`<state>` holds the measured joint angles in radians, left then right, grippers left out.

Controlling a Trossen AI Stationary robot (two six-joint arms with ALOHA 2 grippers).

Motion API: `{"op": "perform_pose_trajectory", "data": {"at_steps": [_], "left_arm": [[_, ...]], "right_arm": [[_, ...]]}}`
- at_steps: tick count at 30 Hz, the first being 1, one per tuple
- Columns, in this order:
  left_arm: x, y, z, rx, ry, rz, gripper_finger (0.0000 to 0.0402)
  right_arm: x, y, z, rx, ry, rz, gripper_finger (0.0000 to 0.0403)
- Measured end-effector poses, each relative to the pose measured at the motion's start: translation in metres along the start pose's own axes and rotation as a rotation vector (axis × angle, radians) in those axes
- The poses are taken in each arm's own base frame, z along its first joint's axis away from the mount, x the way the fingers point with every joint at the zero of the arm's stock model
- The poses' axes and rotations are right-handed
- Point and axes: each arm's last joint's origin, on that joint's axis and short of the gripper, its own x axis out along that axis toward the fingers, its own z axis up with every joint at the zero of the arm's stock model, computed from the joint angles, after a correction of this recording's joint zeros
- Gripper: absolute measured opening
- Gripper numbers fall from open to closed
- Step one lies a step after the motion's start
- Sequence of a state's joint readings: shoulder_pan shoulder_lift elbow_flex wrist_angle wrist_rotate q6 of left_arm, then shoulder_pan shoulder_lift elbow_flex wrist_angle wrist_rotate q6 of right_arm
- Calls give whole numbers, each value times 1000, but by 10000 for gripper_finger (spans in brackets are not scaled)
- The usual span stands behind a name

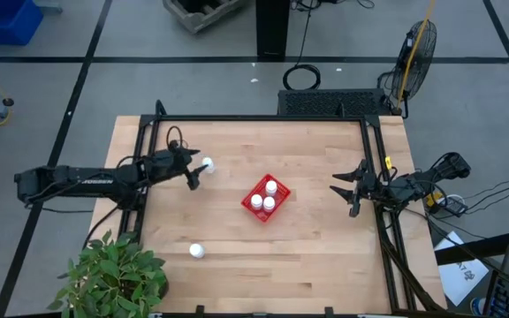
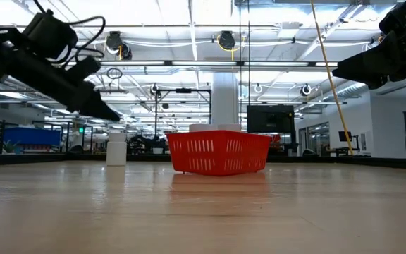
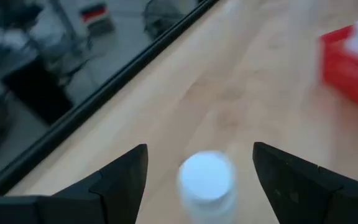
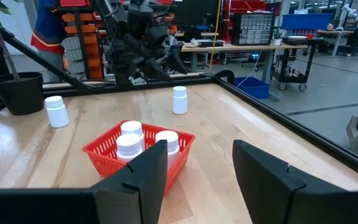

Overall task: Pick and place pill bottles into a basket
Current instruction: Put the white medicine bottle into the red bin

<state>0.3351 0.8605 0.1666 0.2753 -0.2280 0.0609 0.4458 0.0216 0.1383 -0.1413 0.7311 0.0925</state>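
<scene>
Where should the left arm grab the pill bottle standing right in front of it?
Across its round body, just under the cap, coming from above. The bottle stands upright below and just ahead of the left gripper's open jaws, clear of the basket.

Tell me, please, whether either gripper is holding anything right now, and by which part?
Nothing is held: the left gripper hangs open above a pill bottle, and the right gripper is open, empty.

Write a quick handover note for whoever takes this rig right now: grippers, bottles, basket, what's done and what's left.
Left gripper: open, hovering at a standing pill bottle at the table's left-rear, fingers either side in the left wrist view, not gripping.
Right gripper: open, empty, waiting at the right edge.
Basket: mid-table, three bottles inside.
Done: three placed.
Left: the bottle at the left gripper, plus one front-left bottle.
</scene>
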Motion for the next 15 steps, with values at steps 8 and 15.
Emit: {"op": "perform_pose_trajectory", "data": {"at_steps": [8, 15], "left_arm": [[2, 5, -2, -61, 14, -76, 296], [2, 4, -6, -61, 50, -100, 296]], "right_arm": [[0, 0, 0, 0, 0, 0, 176], [0, 0, 0, 0, 0, 0, 175]]}}
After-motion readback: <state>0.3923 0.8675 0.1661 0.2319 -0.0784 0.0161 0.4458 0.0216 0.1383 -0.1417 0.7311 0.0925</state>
